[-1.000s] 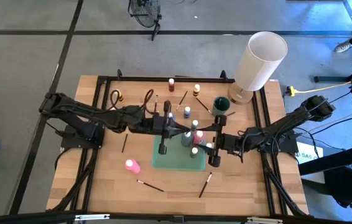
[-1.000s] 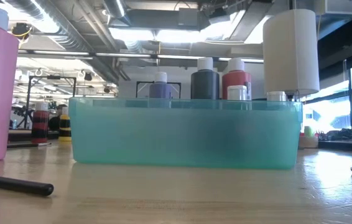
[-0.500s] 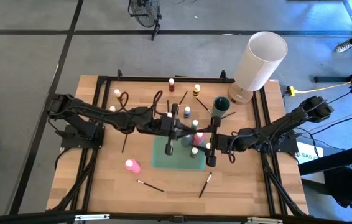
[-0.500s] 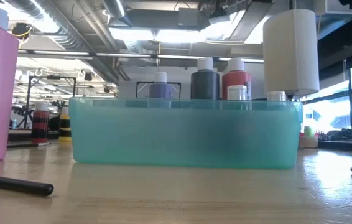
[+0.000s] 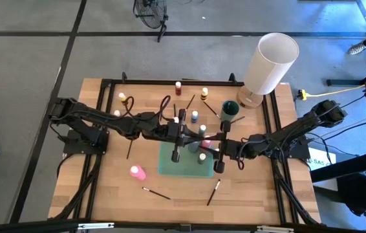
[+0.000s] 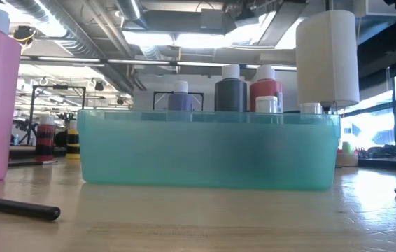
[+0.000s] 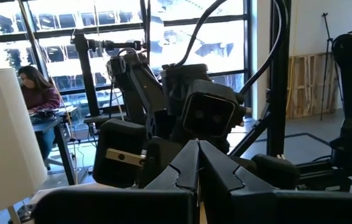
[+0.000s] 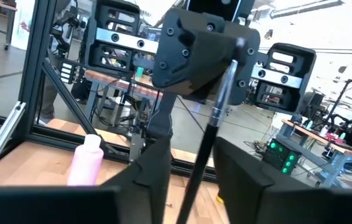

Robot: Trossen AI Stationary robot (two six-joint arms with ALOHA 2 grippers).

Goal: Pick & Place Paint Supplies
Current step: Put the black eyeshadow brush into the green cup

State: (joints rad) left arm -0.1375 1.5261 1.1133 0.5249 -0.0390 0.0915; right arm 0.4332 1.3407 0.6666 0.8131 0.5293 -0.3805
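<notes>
- Both arms meet over the teal tray [image 5: 167,169] at mid-table. The left gripper [image 7: 198,167] is clenched shut, a thin dark brush between its fingers.
- The right gripper [image 8: 191,168] is closing around the same brush [image 8: 210,127]; its fingers have not yet clamped tight.
- Only the right wrist view shows that brush: it stands nearly upright, leaning slightly, its long axis running toward the left arm's wrist.
- The low view shows bottles [image 6: 230,92] standing upright in the tray.
- From above, a pink bottle [image 5: 137,172] and two brushes [image 5: 156,193] lie on the table near the tray.
</notes>
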